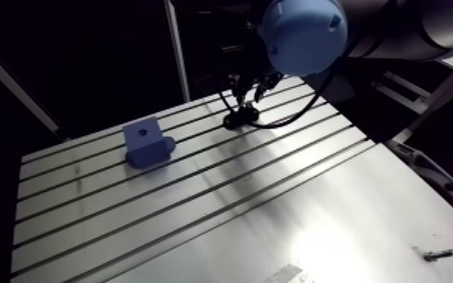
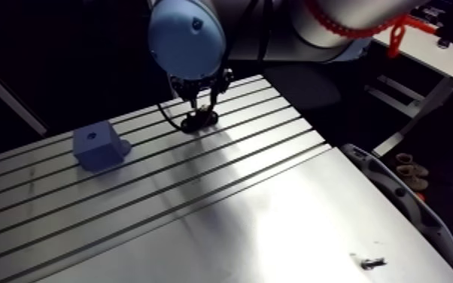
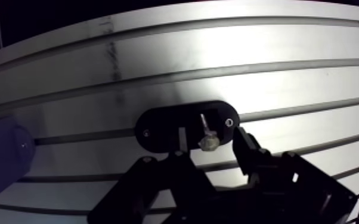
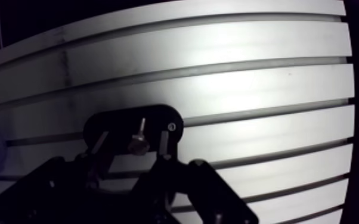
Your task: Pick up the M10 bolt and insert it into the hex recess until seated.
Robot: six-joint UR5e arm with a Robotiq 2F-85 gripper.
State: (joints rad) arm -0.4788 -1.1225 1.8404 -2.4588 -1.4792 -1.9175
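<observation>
Over black oval holder [image 3: 170, 128], gripper [image 3: 210, 142] fingers apart, straddling M10 bolt [image 3: 206, 132] – no clamp yet. Risk: off-centre close knocks bolt crooked – then it jams at blue block's [image 1: 148, 147] hex recess [image 1: 144, 130].

We record a silver-grey arm [image 2: 327, 41] with a round light-blue joint cap [image 2: 186, 36] bearing a small dark mark. The gripper [image 3: 210, 146] is black and angular.

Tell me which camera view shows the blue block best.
The arm view: the whole blue block stands on the slotted table, its top face and the hole in it in plain sight. The wrist view catches only a dim part of it, cut off by the frame, off to one side of the claw.
</observation>
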